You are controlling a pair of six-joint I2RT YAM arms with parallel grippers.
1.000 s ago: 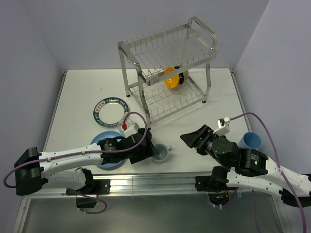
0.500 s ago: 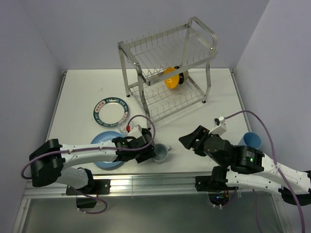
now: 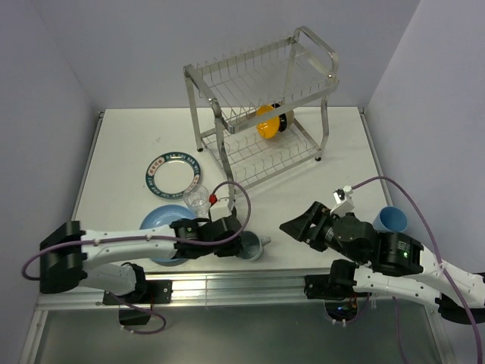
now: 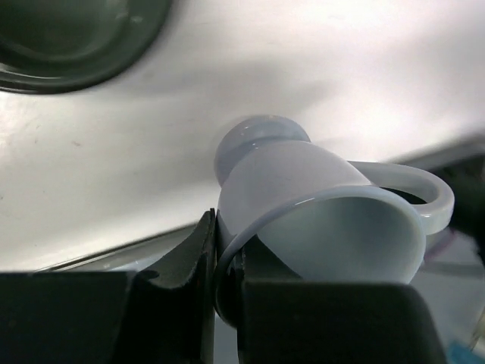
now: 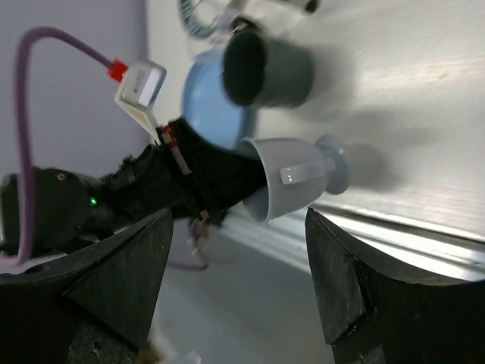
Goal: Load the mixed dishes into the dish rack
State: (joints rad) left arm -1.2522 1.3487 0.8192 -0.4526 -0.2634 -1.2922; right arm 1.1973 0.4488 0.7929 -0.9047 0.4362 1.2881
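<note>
My left gripper (image 3: 236, 244) (image 4: 227, 254) is shut on the rim of the pale grey-blue mug (image 3: 253, 246) (image 4: 303, 189) (image 5: 299, 182), near the table's front edge. The mug is upright, its mouth facing up. My right gripper (image 3: 292, 224) (image 5: 239, 303) stands open to the mug's right and holds nothing. Just behind the left gripper are the dark mug (image 5: 273, 68), the light blue plate (image 3: 155, 224) and the clear glass (image 3: 197, 199). Farther left lies the green-rimmed white plate (image 3: 173, 173). An orange bowl (image 3: 265, 121) sits on the lower tier of the dish rack (image 3: 303, 80). A blue cup (image 3: 392, 220) lies at the right.
The silver rack stands at the back centre of the white table (image 3: 121, 144). Purple cables loop over both wrists. A metal rail (image 3: 227, 284) runs along the near edge between the arm bases. Grey walls close in on both sides.
My left gripper has shut on the pale mug's rim and the mug has stayed upright. The left arm has stretched lower and to the right. The right gripper barely shifted.
</note>
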